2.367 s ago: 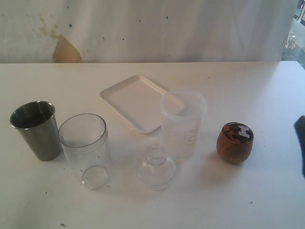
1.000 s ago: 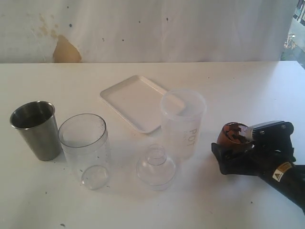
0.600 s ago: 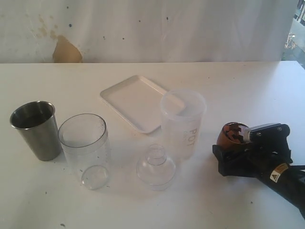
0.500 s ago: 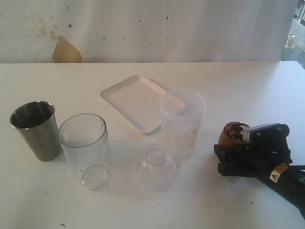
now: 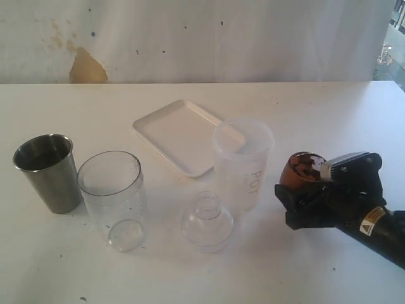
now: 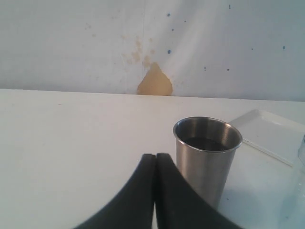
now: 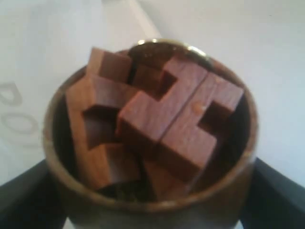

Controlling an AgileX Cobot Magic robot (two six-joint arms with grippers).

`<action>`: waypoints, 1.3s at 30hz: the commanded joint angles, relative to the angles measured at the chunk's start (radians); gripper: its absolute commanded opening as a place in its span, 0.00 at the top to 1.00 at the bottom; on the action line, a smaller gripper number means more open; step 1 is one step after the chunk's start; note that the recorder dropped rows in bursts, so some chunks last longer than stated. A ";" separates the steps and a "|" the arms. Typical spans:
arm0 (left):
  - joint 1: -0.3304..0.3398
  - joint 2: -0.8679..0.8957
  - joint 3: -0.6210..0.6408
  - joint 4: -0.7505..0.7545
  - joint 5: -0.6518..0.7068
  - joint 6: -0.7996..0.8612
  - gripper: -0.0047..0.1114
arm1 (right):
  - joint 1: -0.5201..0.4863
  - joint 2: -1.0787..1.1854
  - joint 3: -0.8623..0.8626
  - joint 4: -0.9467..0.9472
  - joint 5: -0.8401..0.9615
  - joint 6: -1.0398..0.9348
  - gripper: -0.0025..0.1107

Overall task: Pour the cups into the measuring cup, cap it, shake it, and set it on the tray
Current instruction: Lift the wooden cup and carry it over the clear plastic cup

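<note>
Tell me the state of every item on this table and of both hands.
Wooden cup, full of wooden blocks, gripped.
Steel tumbler, upright, untouched.
Measuring cup, upright, uncapped.
Cap, resting on table.
Frosted tub, upright, open.
Tray, nothing on it.
Left hand, shut, holding nothing.
Right hand, closed around that cup.

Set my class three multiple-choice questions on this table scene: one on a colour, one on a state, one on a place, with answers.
1. What colour is the tray? A black; B white; C green.
2. What is the right gripper doing? A gripping the wooden cup; B hanging empty; C gripping the tray.
3. What stands nearest the steel tumbler? A the tray; B the wooden cup; C the measuring cup.
Answers: 1 B, its surface is white. 2 A, its fingers flank the cup. 3 C, it stands right beside the tumbler.
</note>
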 commanded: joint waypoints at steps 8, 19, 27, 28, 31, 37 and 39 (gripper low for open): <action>0.002 -0.004 0.002 -0.005 -0.007 -0.003 0.95 | 0.000 -0.476 -0.004 -0.037 0.318 0.212 0.98; 0.002 -0.004 0.002 -0.005 -0.007 -0.003 0.95 | 0.166 -0.814 -0.299 -0.667 0.652 0.925 0.98; 0.002 -0.004 0.002 -0.005 -0.007 -0.003 0.95 | 0.508 -0.516 -0.575 -0.681 0.812 0.842 0.98; 0.002 -0.004 0.002 -0.005 -0.007 -0.003 0.95 | 0.550 -0.462 -0.615 -0.681 0.859 0.821 0.98; 0.002 -0.004 0.002 -0.005 -0.007 -0.003 0.95 | 0.601 -0.333 -0.704 -0.681 0.927 0.720 0.98; 0.002 -0.004 0.002 -0.005 -0.007 -0.003 0.95 | 0.605 -0.163 -0.805 -0.681 0.943 0.596 0.98; 0.002 -0.004 0.002 -0.005 -0.007 -0.003 0.95 | 0.605 -0.147 -0.814 -0.681 0.943 0.583 0.98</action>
